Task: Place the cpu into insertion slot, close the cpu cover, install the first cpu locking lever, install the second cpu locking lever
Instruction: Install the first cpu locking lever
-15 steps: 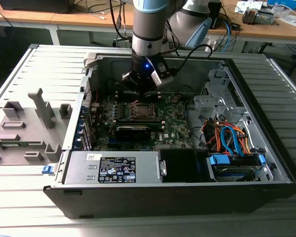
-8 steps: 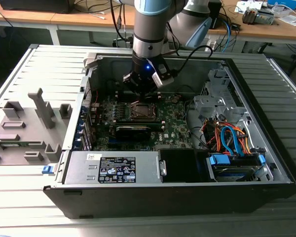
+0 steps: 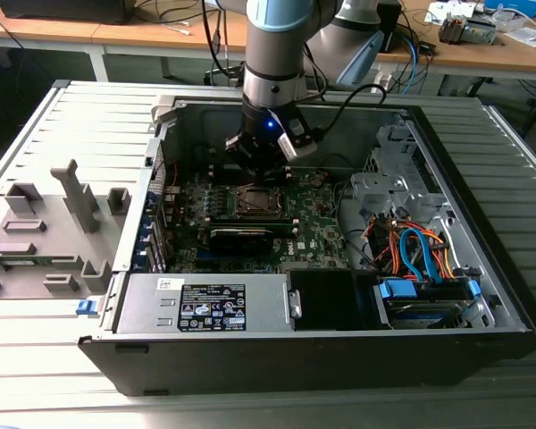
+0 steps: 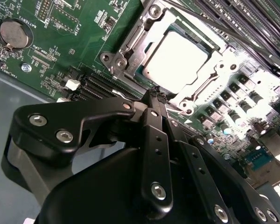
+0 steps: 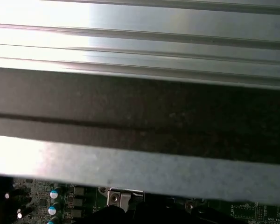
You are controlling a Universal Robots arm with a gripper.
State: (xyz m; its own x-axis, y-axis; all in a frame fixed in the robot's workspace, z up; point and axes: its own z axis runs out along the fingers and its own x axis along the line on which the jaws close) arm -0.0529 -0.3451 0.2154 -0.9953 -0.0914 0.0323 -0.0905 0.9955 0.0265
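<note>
CPU [image 4: 176, 52] work centres on the socket, and the gripper [image 4: 157, 95] hangs right at its edge: in the second wrist view the 2 black fingers [image 4: 155, 140] run up side by side and meet at their tips, jaws together with nothing visibly caught between them, though the tips sit so close to the socket hardware that I cannot rule out contact with a thin lever wire there

From those tips the chip lies just beyond, seated flat in the insertion slot, its pale silver top showing through the square opening of the cpu cover [image 4: 210, 79]. That cover appears to be down over the chip, a silver frame lying around it, with a screw post [image 4: 117, 62] at the near corner just beside the fingertips. So the fingers point at the socket's near edge, not over the chip's middle, and the frame's edge runs crosswise to the line of the fingers

Further out, the green motherboard [image 4: 74, 37] carries a round coin battery [image 4: 12, 31] well apart from the socket, and a row of cylindrical capacitors [image 4: 245, 105] on the far side of the frame

In the exterior view the gripper [image 3: 266, 159] is lowered into the open computer case [image 3: 482, 295], directly above the socket [image 3: 253, 201], with a long black card [image 3: 241, 239] lying just beside it
</note>
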